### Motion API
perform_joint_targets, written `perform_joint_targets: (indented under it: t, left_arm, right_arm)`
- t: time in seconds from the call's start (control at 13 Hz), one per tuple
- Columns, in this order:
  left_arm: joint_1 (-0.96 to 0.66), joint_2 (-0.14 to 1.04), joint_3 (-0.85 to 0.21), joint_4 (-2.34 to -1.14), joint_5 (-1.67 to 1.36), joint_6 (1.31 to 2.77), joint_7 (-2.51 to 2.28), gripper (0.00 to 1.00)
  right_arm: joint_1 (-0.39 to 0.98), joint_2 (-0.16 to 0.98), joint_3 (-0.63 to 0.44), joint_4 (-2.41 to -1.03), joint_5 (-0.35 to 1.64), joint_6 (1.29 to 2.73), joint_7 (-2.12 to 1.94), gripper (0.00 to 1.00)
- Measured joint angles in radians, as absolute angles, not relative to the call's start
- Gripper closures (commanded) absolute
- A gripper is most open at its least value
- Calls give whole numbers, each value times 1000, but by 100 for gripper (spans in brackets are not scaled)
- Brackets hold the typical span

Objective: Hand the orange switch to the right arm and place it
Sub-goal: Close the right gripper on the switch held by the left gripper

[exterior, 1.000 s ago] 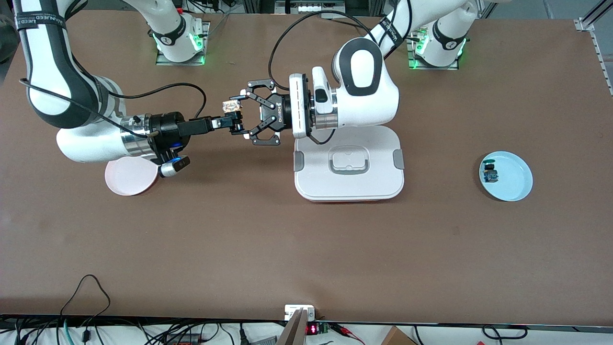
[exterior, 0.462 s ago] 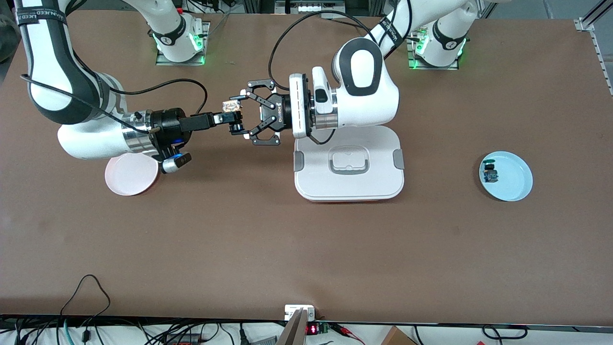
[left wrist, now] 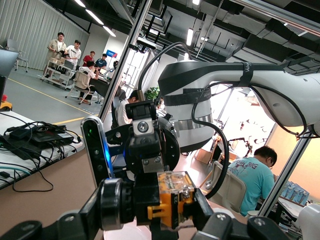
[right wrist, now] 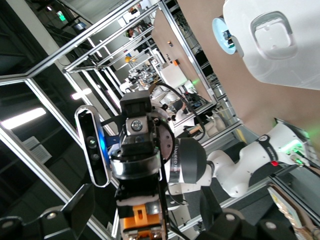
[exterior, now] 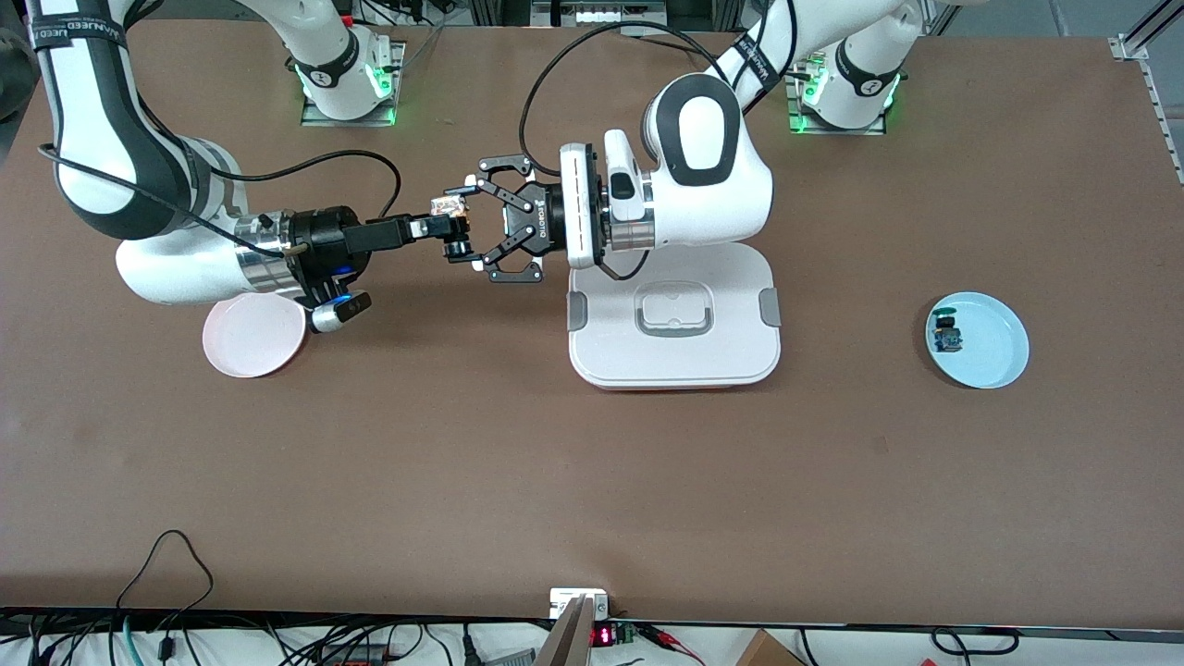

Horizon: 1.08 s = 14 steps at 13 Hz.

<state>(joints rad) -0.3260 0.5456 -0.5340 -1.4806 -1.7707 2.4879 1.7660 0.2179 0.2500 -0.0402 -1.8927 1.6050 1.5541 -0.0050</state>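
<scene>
- The left gripper [exterior: 465, 215] is up in the air over the bare brown table [exterior: 555, 481]. It points toward 3 o'clock in the front view.
- Its fingers are closed tight on the orange switch [exterior: 448, 204].
- In the left wrist view, the orange switch [left wrist: 172, 200] sits pinched between the two black fingers. Its clear top shows.
- The right gripper [exterior: 450, 233] is up in the air too. It points toward 9 o'clock, so the two grippers meet nose to nose.
- The right gripper is open. In the right wrist view its fingers [right wrist: 80, 210] stand wide apart, one on each side of the orange switch [right wrist: 145, 222].
- I cannot tell if the right gripper's fingers touch the switch.
- A pink plate [exterior: 250, 344] lies on the table at about 8 o'clock from the switch. Part of the left arm hangs over its rim.
- A white box with a handle on its lid [exterior: 673, 319] lies at about 4 o'clock from the switch. The right arm's wrist hangs over its edge.
- A blue plate [exterior: 994, 356] lies at 3 o'clock from the white box, well apart from it, toward the right arm's end of the table.
- A small blue part [exterior: 945, 337] lies on the blue plate, near its rim at 9 o'clock.
</scene>
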Motion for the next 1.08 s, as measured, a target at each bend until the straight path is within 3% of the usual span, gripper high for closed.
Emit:
perform_joint_targets:
  t: [0.08,0.15,0.31,0.46,0.62,1.0,1.08]
  left_arm:
    - [-326,546,-534,-1481,-1771,2488,1766,99]
    - [-326,546,-533,-1481,-1771,2489,1766,99]
    - [-326,546,-533,-1481,-1771,2489,1766,99]
    - [-326,549,-533,-1481,-1771,2489,1766,99]
    - [-326,552,-532,-1480,-1772,2489,1766,99]
    - [-325,553,-532,-1471,-1780,2489,1752,98]
    - [-325,553,-532,-1471,-1780,2489,1752,94]
  right_arm:
    - [218,245,-40,-1900,1610,1554,-5,7]
    - [218,242,-40,-1904,1612,1554,-5,14]
    - [218,239,-40,-1905,1613,1554,-5,51]
    - [218,236,-40,-1905,1614,1553,-9,68]
    - [218,230,-40,-1906,1612,1553,-9,77]
    - [218,227,-41,-1910,1613,1555,-48,78]
    - [218,227,-41,-1910,1613,1555,-49,83]
